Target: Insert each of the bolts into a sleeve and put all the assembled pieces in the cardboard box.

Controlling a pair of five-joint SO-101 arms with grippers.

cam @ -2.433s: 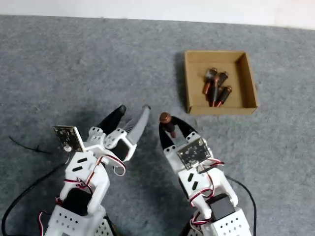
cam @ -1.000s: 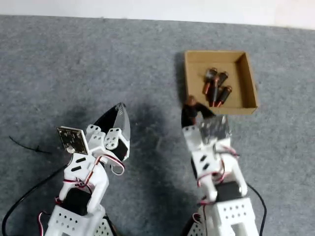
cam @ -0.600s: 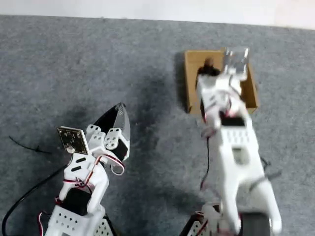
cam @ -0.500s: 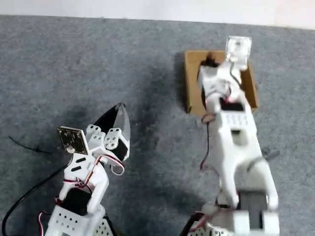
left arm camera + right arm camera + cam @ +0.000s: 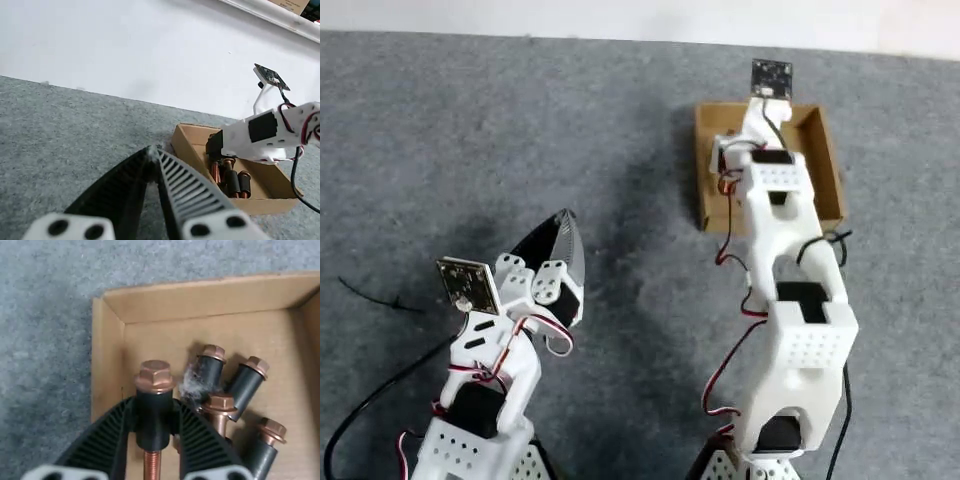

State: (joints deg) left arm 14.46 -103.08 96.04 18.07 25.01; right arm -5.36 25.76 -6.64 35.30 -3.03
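Right jaws clamp sleeved bolt [image 5: 153, 412] between them, over cardboard box [image 5: 107, 370]; left jaws closed, empty.

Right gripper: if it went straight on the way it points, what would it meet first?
Probably the cardboard box floor, beside the assembled pieces lying there; the sleeved bolt held in the right gripper would touch first. Depth is unclear, so it might clip the nearest piece.

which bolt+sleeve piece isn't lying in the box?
The assembled piece clamped by its black sleeve between the right gripper's fingers, held over the cardboard box. The other pieces lie loose on the box floor.
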